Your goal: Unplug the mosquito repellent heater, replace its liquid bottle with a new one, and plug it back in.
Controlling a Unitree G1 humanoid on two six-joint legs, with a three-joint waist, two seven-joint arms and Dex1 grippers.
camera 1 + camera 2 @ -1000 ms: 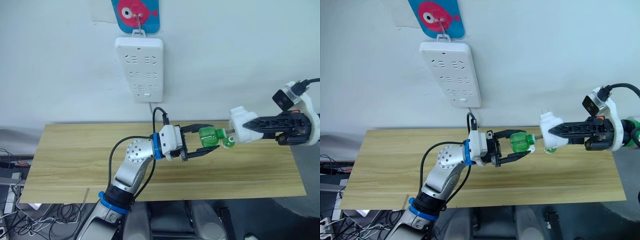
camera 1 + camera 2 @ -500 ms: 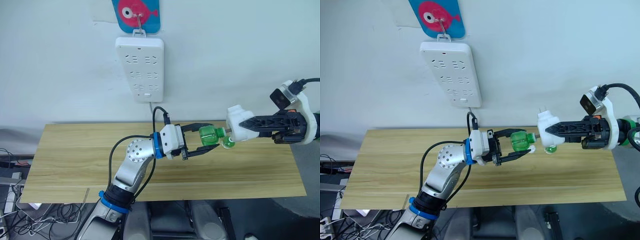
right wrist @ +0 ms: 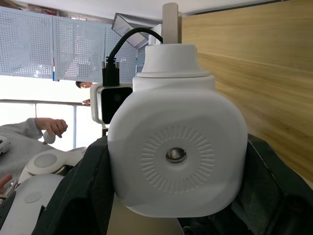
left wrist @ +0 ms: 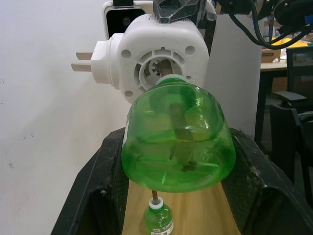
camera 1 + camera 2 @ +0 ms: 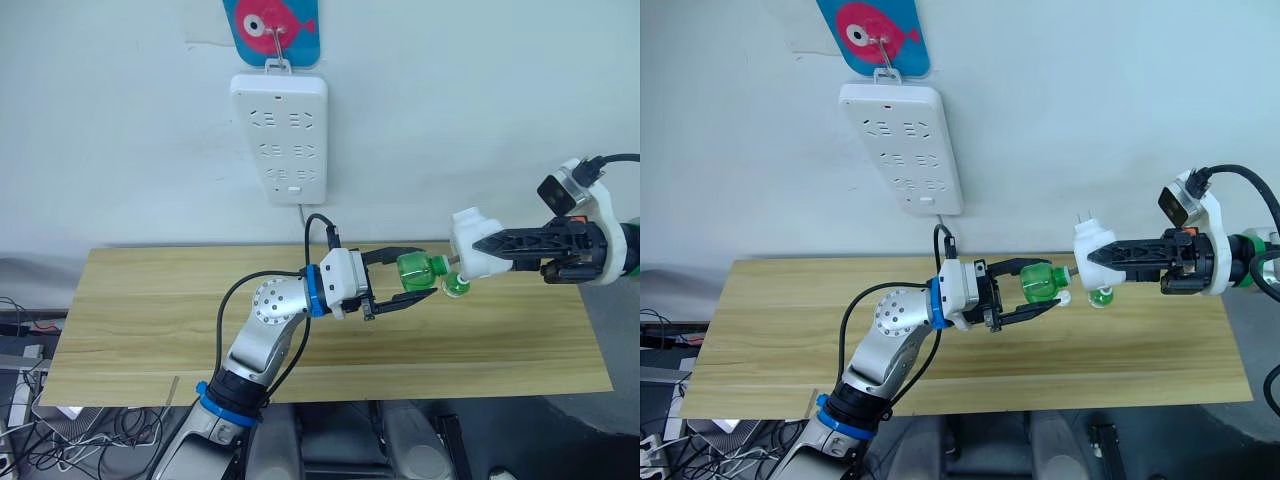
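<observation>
My left gripper (image 5: 428,273) is shut on a translucent green bottle (image 5: 415,272) with a whitish neck, the new one, held level above the table. Its thin rod points into the round opening of the white mosquito repellent heater (image 5: 470,246), which my right gripper (image 5: 492,243) is shut on, prongs pointing up. In the left wrist view the bottle (image 4: 178,142) lines up with the heater's opening (image 4: 156,68). A second small green bottle (image 5: 457,287) with a bare dark wick, the old liquid bottle, stands upright on the table beneath them.
A long white power strip (image 5: 279,135) hangs on the wall under a fish-shaped hook, its cable dropping behind the wooden table (image 5: 150,310). The table's left half and front are bare wood.
My right gripper has carried the heater a little to the left, closing the gap to the held bottle. The left gripper and its bottle have stayed put.
</observation>
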